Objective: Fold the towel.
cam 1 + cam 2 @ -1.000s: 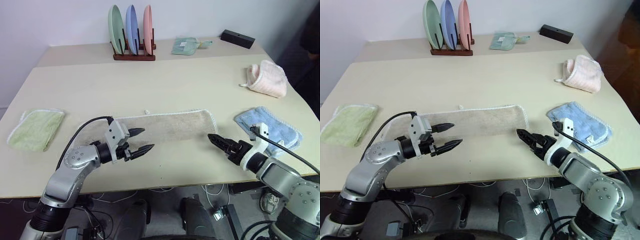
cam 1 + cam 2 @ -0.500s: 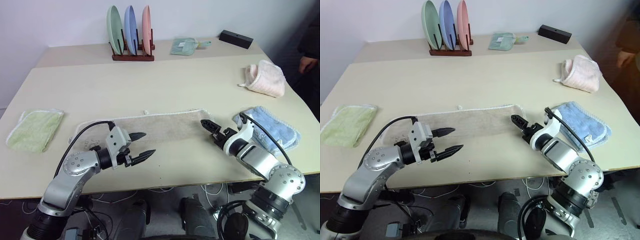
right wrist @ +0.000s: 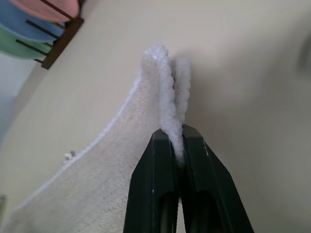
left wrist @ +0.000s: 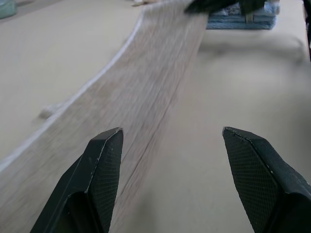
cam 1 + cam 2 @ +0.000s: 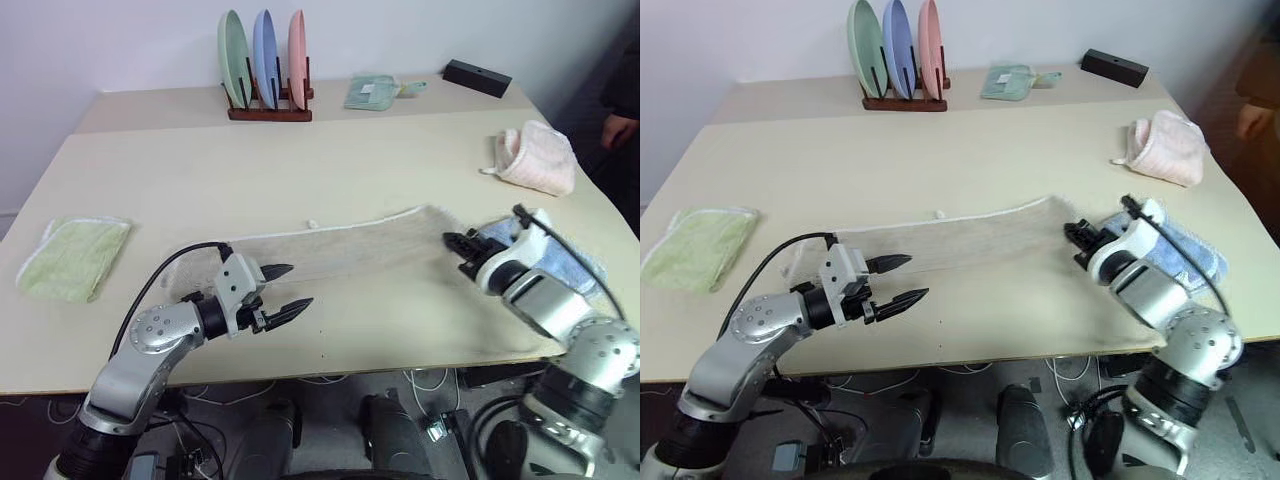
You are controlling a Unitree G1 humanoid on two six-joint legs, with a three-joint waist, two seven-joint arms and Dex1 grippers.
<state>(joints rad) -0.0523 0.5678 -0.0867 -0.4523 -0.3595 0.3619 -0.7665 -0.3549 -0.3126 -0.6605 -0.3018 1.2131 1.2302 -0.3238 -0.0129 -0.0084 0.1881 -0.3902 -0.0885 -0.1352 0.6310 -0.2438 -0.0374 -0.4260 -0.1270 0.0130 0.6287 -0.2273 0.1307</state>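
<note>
Head views, towel (image 5: 340,250): the beige terry strip lies on the table (image 5: 300,170) with its long axis running left to right, its right end lifted and drawn up toward the right.
Head views, right gripper (image 5: 462,246): pressed together on the towel's right end, just beside the light blue towel (image 5: 570,262).
Head views, left gripper (image 5: 285,290): fingers spread, hovering over the towel's near left part, pointing right along the strip.
Head views, surroundings: green folded towel (image 5: 70,257) at far left; pink cloth (image 5: 538,158) at right; plate rack (image 5: 266,62) at the back.
Left wrist view: spread fingertips (image 4: 104,160) frame the towel, which runs lengthwise away toward the blue towel.
Right wrist view: the two black fingers (image 3: 158,174) pinch the white stitched edging (image 3: 167,107) of the towel's corner, which stands up between them.
</note>
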